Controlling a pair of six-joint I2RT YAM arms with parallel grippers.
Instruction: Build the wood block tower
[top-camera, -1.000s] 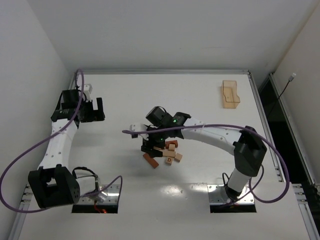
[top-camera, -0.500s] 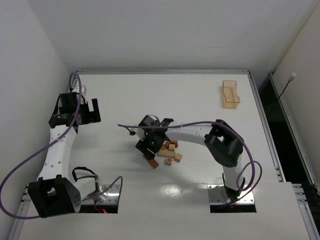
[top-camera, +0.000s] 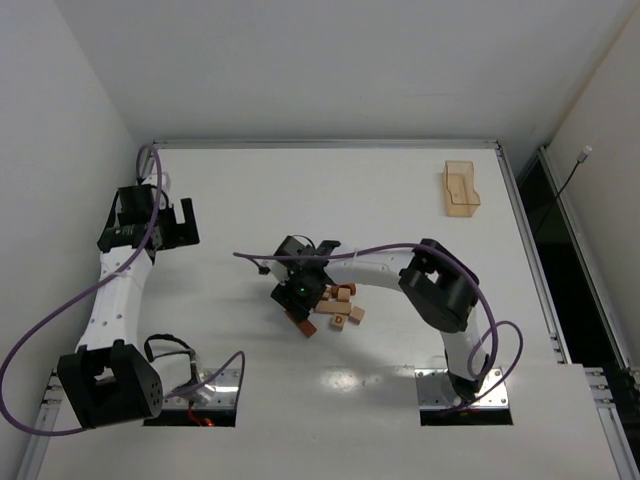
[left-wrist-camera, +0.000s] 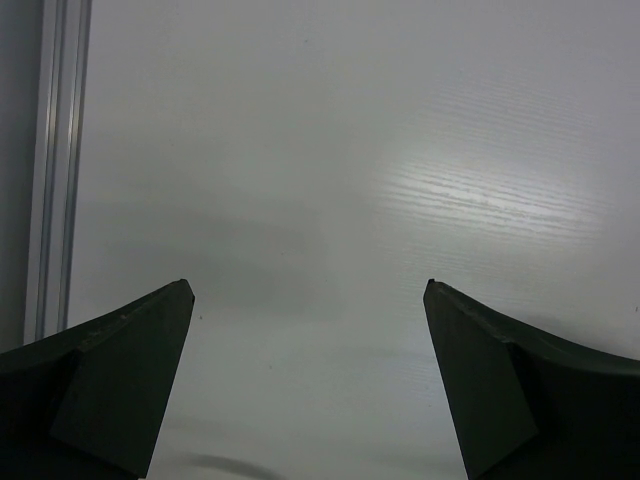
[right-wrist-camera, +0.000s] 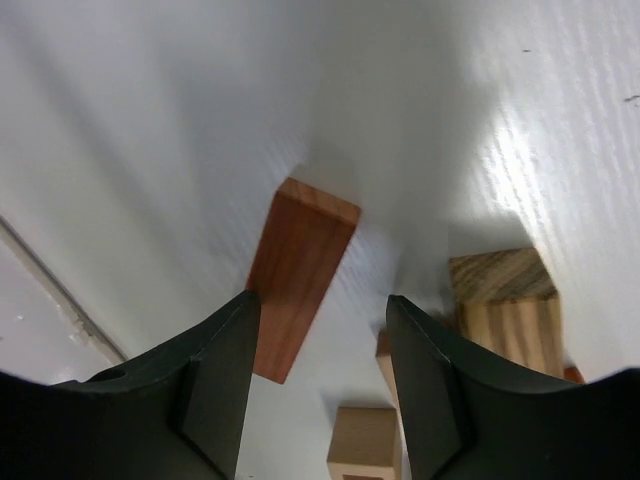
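The wood blocks (top-camera: 338, 305) lie in a loose heap at mid-table, tan and reddish-brown; no tower is in view. A reddish-brown bar (top-camera: 302, 322) lies at the heap's near left. My right gripper (top-camera: 297, 298) hangs low over that spot. In the right wrist view the bar (right-wrist-camera: 300, 275) lies between the part-open jaws of the right gripper (right-wrist-camera: 321, 298). It touches the left finger (right-wrist-camera: 215, 380) and stands apart from the right one. A striped tan block (right-wrist-camera: 505, 300) and a small tan cube (right-wrist-camera: 365, 445) lie beside it. My left gripper (top-camera: 175, 222) is wide open at the far left, and in its own view the left gripper (left-wrist-camera: 308, 285) frames only bare table.
A translucent tan tray (top-camera: 461, 188) stands at the back right. A metal rail (left-wrist-camera: 55, 160) runs along the table's left edge close to the left gripper. Purple cables loop from both arms, one over the table (top-camera: 260, 262) left of the heap.
My right gripper has dropped to the left side of the heap and its jaws have narrowed around the bar. The right elbow swung in. The left arm drifted slightly left.
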